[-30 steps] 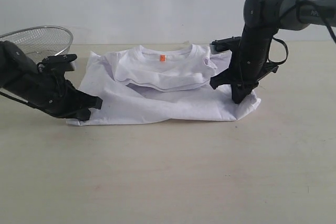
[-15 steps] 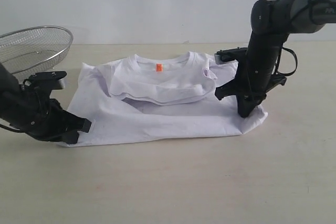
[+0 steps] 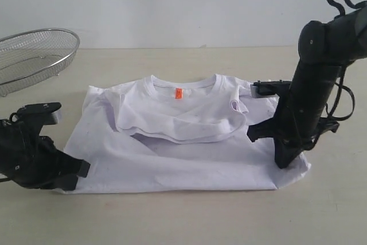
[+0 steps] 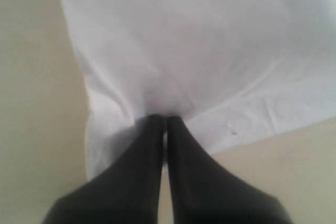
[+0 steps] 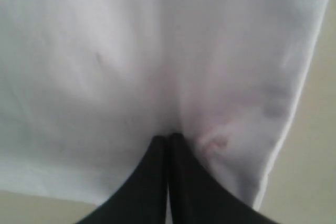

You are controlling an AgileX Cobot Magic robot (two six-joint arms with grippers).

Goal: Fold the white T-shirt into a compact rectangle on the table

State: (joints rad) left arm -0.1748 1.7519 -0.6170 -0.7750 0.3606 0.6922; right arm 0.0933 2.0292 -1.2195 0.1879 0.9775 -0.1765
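White T-shirt (image 3: 172, 159) lies on the pale wood-grain table (image 3: 183, 222). Its soft, matte cotton is doubled into a rough rectangle, with rumpled sleeves and a small orange neck label (image 3: 178, 93). It spans the space between the grippers. The left gripper (image 3: 80, 171) pinches one corner with its jaws closed tight, and the right gripper (image 3: 282, 163) clamps the opposite corner likewise.

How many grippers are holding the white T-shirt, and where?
2. The left gripper pinches the white T-shirt at its lower left corner in the exterior view; the right gripper pinches the lower right corner. No gripper seems hidden.
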